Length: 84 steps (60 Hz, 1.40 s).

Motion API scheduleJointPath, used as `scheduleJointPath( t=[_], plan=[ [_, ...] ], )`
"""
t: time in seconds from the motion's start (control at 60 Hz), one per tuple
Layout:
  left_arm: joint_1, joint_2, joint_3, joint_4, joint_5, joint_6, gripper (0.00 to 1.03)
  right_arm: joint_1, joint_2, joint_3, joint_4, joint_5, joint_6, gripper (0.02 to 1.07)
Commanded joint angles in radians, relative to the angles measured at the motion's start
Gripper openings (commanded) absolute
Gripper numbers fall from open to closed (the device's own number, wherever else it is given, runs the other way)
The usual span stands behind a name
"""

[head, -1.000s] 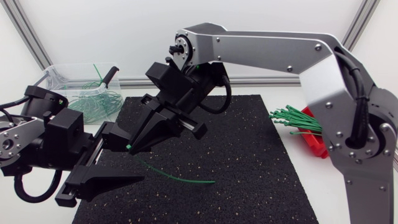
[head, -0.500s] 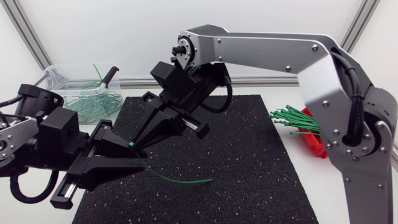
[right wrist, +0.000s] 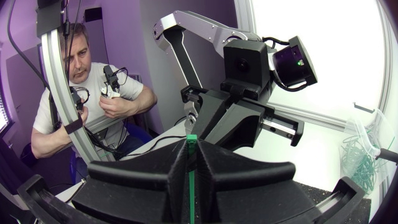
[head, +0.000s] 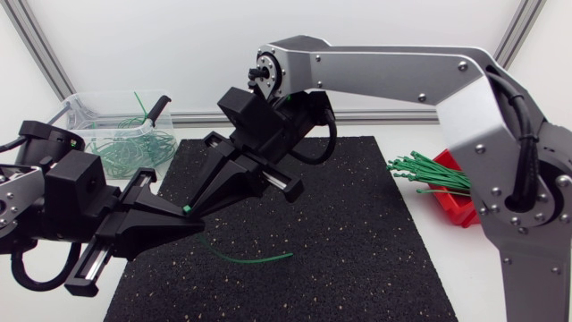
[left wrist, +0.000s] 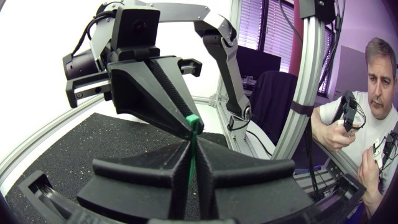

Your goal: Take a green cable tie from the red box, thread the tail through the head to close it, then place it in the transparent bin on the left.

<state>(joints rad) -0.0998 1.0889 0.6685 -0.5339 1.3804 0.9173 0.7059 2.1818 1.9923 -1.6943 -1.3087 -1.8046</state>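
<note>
A green cable tie (head: 255, 259) hangs over the black mat (head: 357, 241). Its head (head: 186, 210) sits where both grippers meet and its tail curves down to the right. My left gripper (head: 200, 224) is shut on the strap just below the head; in the left wrist view the strap (left wrist: 191, 158) runs between its closed fingers. My right gripper (head: 195, 213) comes down from above, shut on the tie at the head (right wrist: 192, 138). The transparent bin (head: 79, 100) stands at the back left. The red box (head: 458, 204) is at the right edge.
Several closed green ties (head: 125, 150) lie in the bin, with a black handle (head: 158, 109) resting on its rim. A bundle of loose green ties (head: 422, 170) sticks out of the red box towards the mat.
My left gripper has shut on the cable tie beside the right gripper. The tail has swung a little left. The right arm has barely moved.
</note>
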Motion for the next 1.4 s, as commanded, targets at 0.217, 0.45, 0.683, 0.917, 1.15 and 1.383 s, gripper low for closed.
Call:
scheduleJointPath(
  t=[0.217, 0.45, 0.683, 0.917, 1.15, 1.383],
  plan=[
    [0.005, 0.023, 0.011, -0.012, 0.023, 0.023, 0.04, -0.028, -0.027, -0.01, -0.176, 0.035, -0.002, 0.46],
    [-0.063, 0.068, 0.025, -0.032, -0.109, 0.02, 0.04, -0.045, -0.053, -0.003, -0.114, 0.112, 0.093, 1.04],
    [-0.067, 0.034, 0.052, -0.074, -0.181, 0.018, 0.04, -0.013, -0.163, -0.156, 0.3, 0.298, 0.482, 1.04],
    [-0.048, 0.022, 0.066, -0.075, -0.236, 0.009, 0.04, 0.058, -0.278, -0.328, 0.714, 0.534, 0.85, 1.04],
    [-0.009, -0.018, 0.098, -0.024, -0.236, -0.129, 0.04, 0.015, -0.363, -0.392, 0.792, 0.56, 0.969, 1.01],
    [-0.001, -0.052, 0.106, 0.262, -0.236, -0.515, 0.04, 0.0, -0.43, -0.469, 0.837, 0.539, 1.042, 0.93]
  ],
)
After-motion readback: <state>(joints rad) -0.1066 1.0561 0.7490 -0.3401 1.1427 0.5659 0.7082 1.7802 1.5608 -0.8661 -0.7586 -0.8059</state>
